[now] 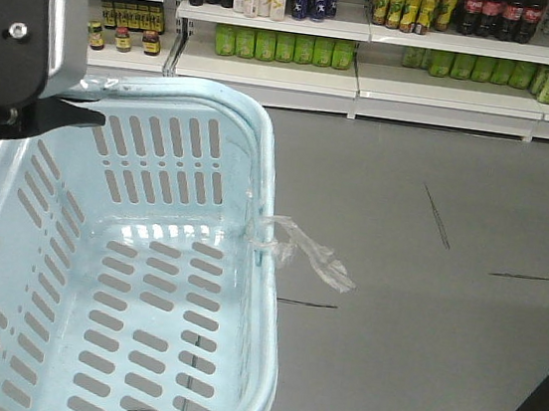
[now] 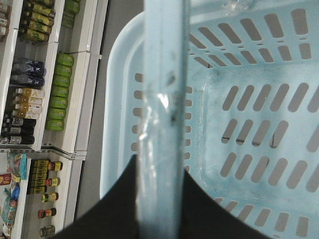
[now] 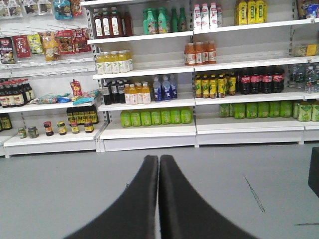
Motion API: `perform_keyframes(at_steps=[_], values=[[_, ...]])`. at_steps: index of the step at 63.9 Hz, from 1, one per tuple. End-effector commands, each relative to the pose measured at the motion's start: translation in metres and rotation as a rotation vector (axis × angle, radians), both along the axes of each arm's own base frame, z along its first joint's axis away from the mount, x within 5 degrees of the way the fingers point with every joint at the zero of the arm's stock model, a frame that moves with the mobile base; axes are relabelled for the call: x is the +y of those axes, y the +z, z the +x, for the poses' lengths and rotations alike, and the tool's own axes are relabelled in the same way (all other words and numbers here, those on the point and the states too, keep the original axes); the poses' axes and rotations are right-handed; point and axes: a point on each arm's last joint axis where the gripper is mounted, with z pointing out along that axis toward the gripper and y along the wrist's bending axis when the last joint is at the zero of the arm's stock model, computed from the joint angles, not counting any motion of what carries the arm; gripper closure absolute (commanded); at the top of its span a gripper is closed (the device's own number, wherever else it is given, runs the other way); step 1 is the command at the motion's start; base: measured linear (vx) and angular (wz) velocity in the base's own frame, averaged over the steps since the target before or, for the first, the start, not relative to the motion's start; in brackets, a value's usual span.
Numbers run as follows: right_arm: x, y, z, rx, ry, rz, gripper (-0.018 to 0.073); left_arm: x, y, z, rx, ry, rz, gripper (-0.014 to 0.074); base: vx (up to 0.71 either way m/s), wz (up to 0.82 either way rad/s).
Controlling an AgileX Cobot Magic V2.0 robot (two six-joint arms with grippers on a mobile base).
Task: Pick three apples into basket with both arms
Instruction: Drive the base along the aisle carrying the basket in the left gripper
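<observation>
Basket (image 1: 184,89), one, rim between two left fingers (image 2: 114,209)

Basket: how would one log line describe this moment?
basket: empty | left jaws: shut on basket handle | right jaws: shut, empty | apples: none visible

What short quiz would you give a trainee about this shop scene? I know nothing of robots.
1. True or false: the basket holds three apples.
2. The right gripper is: A) wide open; B) shut and empty; C) holding a bottle.
3. Which gripper grips the basket?
Key: 1 false, the basket is empty; 2 B; 3 the left gripper.
</observation>
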Motion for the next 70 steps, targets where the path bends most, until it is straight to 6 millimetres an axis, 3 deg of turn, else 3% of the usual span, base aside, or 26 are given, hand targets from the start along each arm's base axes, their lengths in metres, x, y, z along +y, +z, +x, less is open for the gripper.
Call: perform_keyframes(at_steps=[1,70], values=[[0.0001,0.0021,-0.0003,-0.066,0.000,-0.008,0.0568,0.0025,0.0193,-0.0038,-0.099,-0.008,-0.089,0.0603,0.12,0.05],[0.0001,0.0021,-0.0003,-0.066,0.000,-0.008,0.0568,0.0025,0.0193,-0.0038,-0.099,-0.008,-0.089,0.0603,0.11,-0.01]])
